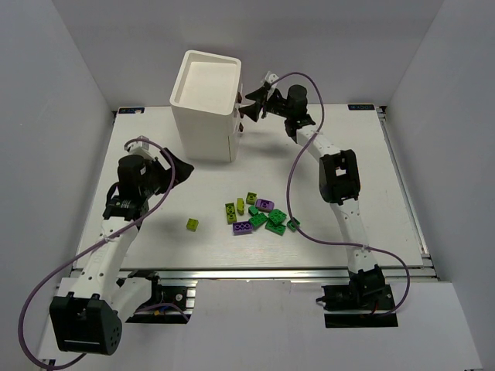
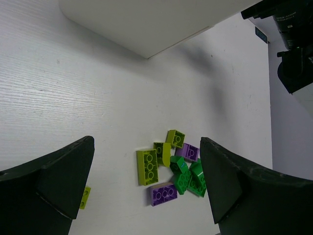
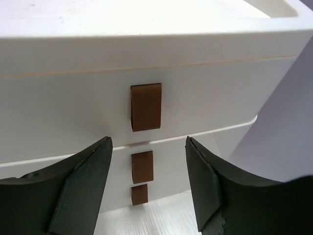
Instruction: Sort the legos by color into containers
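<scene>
Cabinet (image 1: 203,116) upright, drawer knobs (image 3: 145,106) facing right hand (image 1: 244,110).

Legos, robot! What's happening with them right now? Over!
Left gripper open, empty, above table. Right gripper open, facing drawer knobs. Legos loose on table. Nothing blocking knobs.

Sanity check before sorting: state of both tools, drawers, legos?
left tool: open, empty, above the table.
right tool: open, facing the top knob, not gripping it.
drawers: all three look shut.
legos: all loose on the table, one yellow-green apart.
</scene>
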Controlling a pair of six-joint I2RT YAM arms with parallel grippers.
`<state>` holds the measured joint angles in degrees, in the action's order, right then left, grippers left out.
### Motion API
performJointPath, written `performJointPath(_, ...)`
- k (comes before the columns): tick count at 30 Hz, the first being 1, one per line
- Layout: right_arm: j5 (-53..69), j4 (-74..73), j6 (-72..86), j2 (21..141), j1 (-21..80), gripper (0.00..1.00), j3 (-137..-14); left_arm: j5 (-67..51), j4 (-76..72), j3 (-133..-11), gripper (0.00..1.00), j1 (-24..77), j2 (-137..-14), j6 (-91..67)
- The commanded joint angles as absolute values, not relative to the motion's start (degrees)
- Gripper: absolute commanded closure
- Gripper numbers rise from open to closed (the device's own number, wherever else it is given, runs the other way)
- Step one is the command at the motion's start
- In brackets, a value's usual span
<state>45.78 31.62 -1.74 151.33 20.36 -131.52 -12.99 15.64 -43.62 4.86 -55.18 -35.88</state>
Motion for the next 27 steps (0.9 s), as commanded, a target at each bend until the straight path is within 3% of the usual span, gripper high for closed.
performJointPath(1,45.97,36.38,-0.70,150.29,20.92,0.34,-133.77,-14.33,14.50,-45.79,0.02,5.10,-55.11,-35.60)
performJointPath(23,44.47,38.94,-0.44,150.29,22.41,0.44,-135.79,-14.86,14.15,-45.79,0.02,5.10,-56.51,-34.98)
performJointPath(27,45.35,38.32,-1.05,151.00,22.50,0.50,-135.88,-14.94,14.33,-46.05,0.02,5.10,-56.51,-34.89)
